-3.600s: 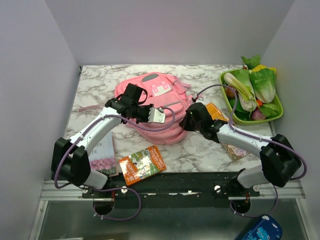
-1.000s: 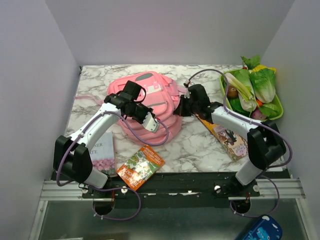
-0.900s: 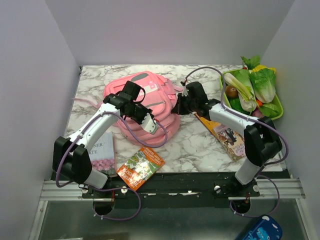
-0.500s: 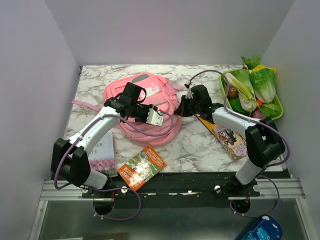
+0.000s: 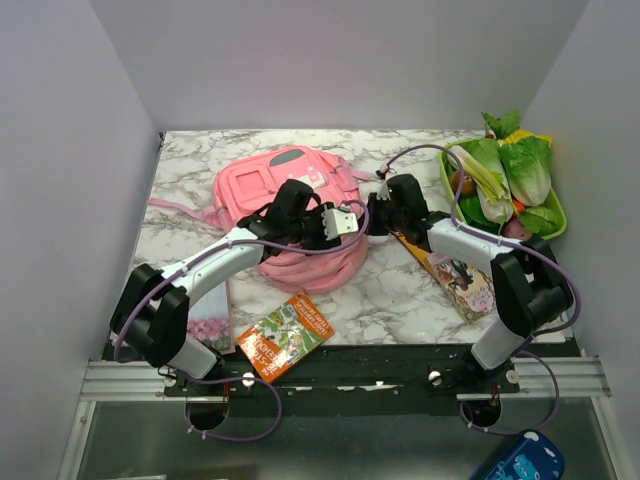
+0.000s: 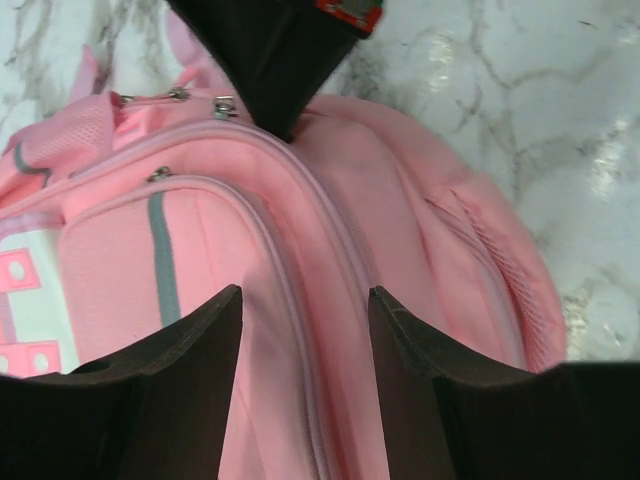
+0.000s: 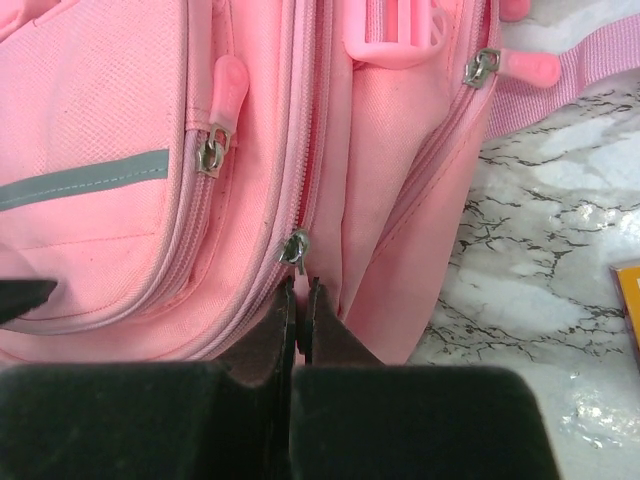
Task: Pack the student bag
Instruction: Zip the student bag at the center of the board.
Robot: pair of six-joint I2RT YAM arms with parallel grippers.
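Packing looks barely begun. On the marble table (image 5: 400, 290) the student bag (image 5: 262, 190) lies flat at the centre, flap side up, and every zip that shows runs shut, so I judge nothing is inside yet. Three books lie outside it: a white one with flowers (image 5: 208, 322) under the left arm, an orange one (image 5: 287, 330) at the near edge, and a cartoon-covered one (image 5: 455, 270) to the right of the bag. The left gripper (image 6: 305, 295) hovers spread wide over the bag's front panel, holding nothing. The right gripper (image 7: 300, 292) is pinched on a zip pull (image 7: 296, 250) along the main seam, so opening that compartment seems the step in hand; loading the books and closing up remain. The book covers carry lettering too small to read, and the bag's white patch (image 6: 20, 310) shows only pink squares.
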